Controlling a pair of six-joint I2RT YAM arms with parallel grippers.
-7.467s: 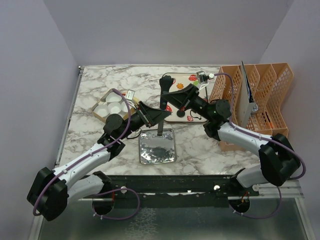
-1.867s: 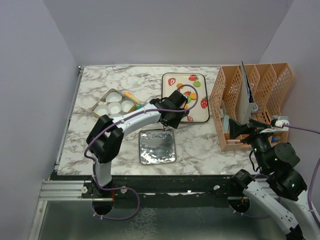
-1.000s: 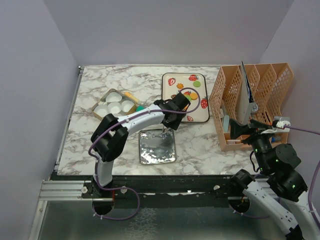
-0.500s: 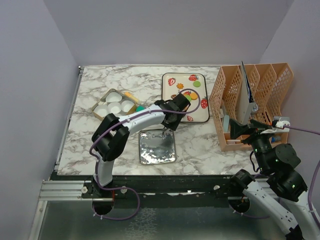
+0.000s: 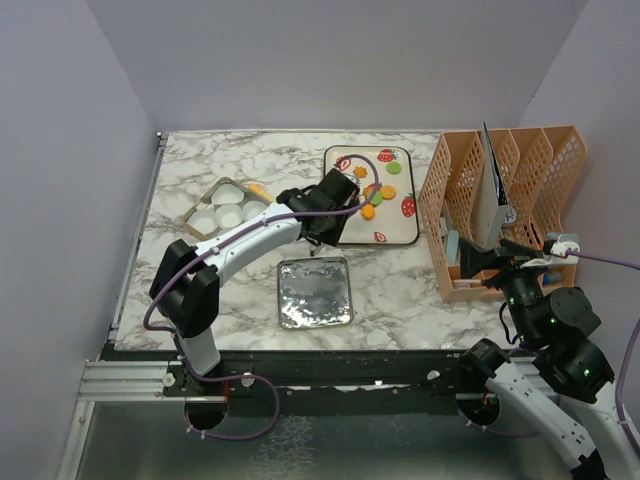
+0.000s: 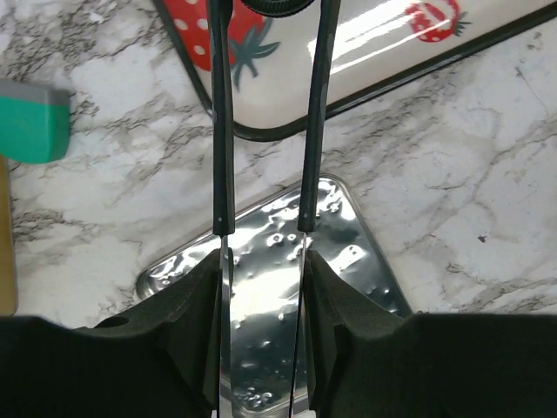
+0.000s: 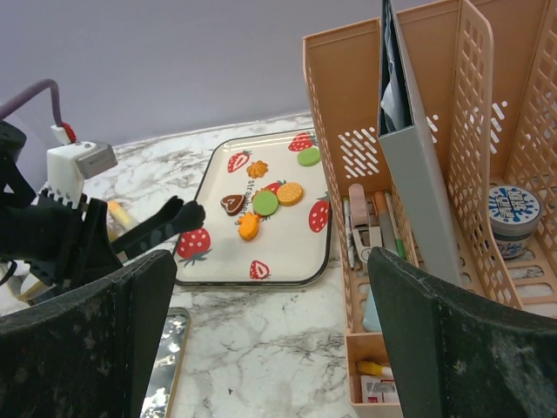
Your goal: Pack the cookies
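Note:
Several cookies lie on the white strawberry tray [image 7: 287,261]: an orange flower [image 7: 257,169], a green round [image 7: 265,202], an orange round [image 7: 290,192] and a brown heart [image 7: 231,205]. From above the cluster [image 5: 370,192] sits mid-tray. My left gripper [image 5: 343,200] hangs over the tray's left edge. It holds black-tipped tongs shut on a black round cookie [image 6: 278,5], which is also visible at the tips from the right wrist [image 7: 187,212]. My right gripper [image 7: 261,331] is wide open and holds nothing. It is raised beside the organiser at the right [image 5: 490,262].
A crinkled silver foil tray [image 5: 315,292] lies in front of the strawberry tray, under my left wrist. A box of white paper cups [image 5: 228,208] stands at the left. A green block [image 6: 33,120] lies next to it. An orange desk organiser [image 5: 510,200] fills the right side.
My left gripper has narrowed and pulled back left from the tray's cookie cluster, carrying the black cookie. The arm has swung left. The right arm moved away to the right earlier.

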